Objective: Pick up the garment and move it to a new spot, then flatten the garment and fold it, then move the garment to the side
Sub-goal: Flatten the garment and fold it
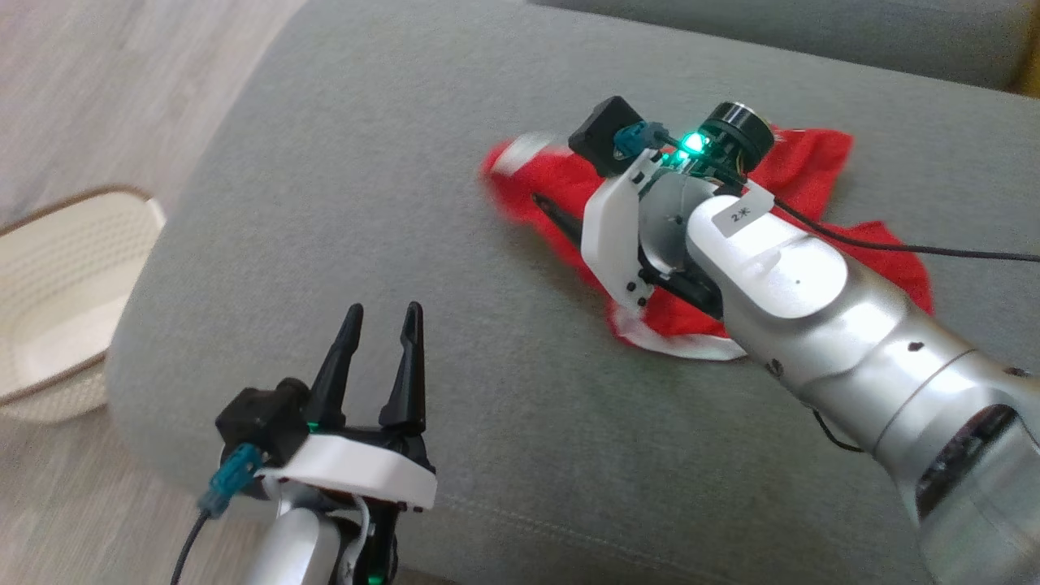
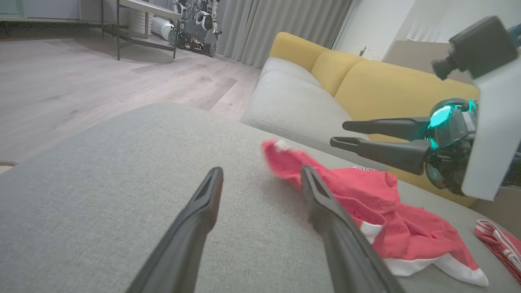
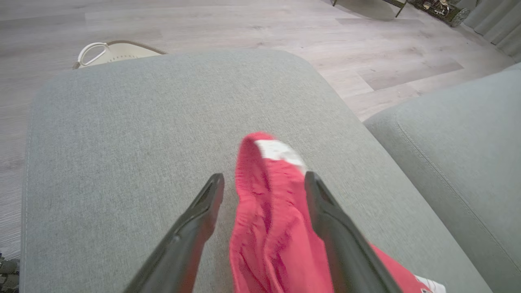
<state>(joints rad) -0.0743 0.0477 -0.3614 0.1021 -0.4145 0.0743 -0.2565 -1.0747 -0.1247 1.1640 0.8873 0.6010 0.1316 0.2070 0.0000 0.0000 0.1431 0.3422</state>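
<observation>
The garment (image 1: 812, 162) is red with white trim and lies crumpled on the grey cushion (image 1: 366, 203), toward its right side. Its left end looks blurred. My right gripper (image 1: 540, 203) hovers over that end, open, with the cloth (image 3: 264, 211) lying below its empty fingers (image 3: 325, 219). From the left wrist view the garment (image 2: 366, 191) sits just under the right gripper (image 2: 338, 133), whose jaws stand apart. My left gripper (image 1: 384, 310) is open over bare cushion near the front left, holding nothing, a hand's width short of the garment.
A cream basket (image 1: 65, 268) stands on the wood floor off the cushion's left edge. Behind are a grey sofa seat (image 2: 293, 101) and a yellow backrest (image 2: 386, 89). A red-and-white striped piece (image 2: 500, 240) lies at the far right of the cushion.
</observation>
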